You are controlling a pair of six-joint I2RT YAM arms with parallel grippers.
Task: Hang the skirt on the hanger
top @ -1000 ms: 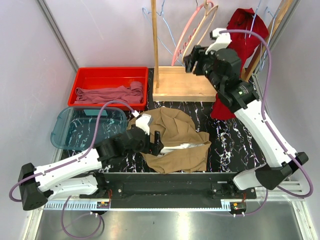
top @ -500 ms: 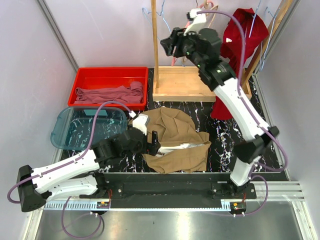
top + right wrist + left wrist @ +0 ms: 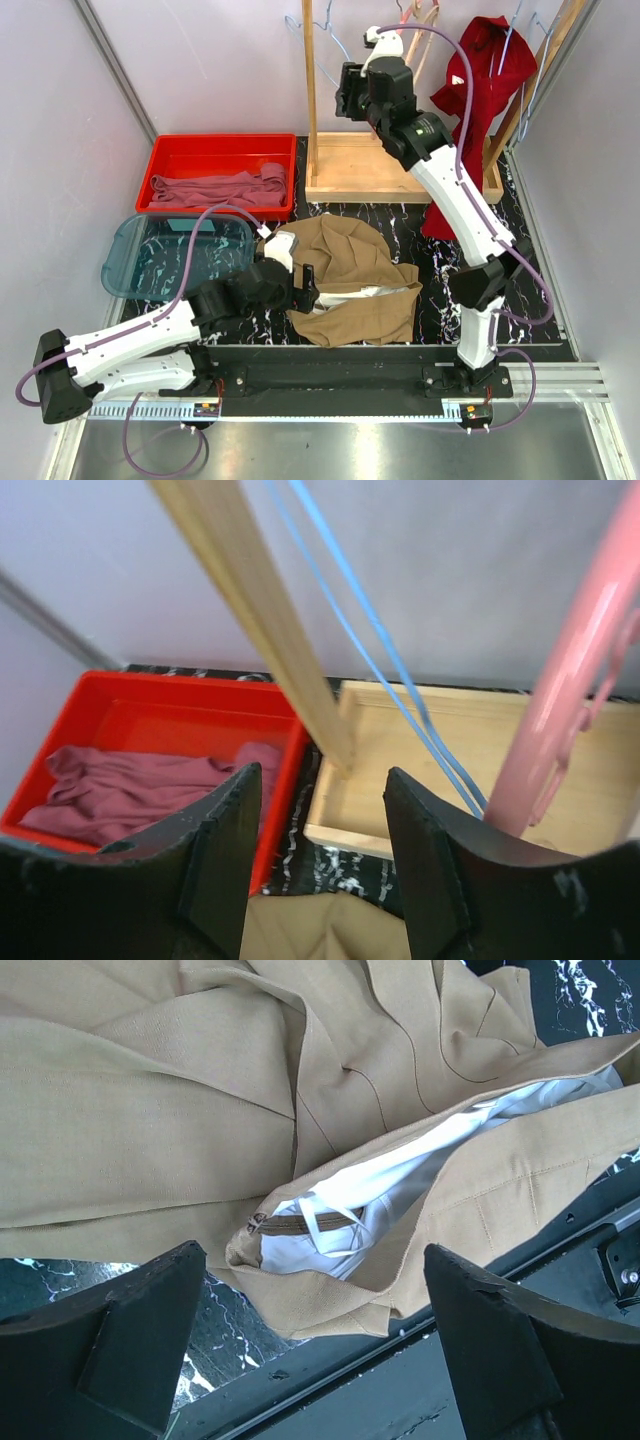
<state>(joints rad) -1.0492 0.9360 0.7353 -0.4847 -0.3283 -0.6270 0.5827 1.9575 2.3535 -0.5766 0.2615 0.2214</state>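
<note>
My left fingers (image 3: pixel 312 283) hang spread wide just above the skirt (image 3: pixel 350 280) and grip nothing; the waist opening, with its white lining, lies right below them. The skirt sits crumpled on the desk (image 3: pixel 440 280), near the centre and toward 6 o'clock. My right fingers (image 3: pixel 350 95) are up at 12 o'clock, parted and empty. They are near the light-blue hanger (image 3: pixel 354 588), which hangs between the wooden post (image 3: pixel 260 610) and the pink hanger (image 3: pixel 570 680).
</note>
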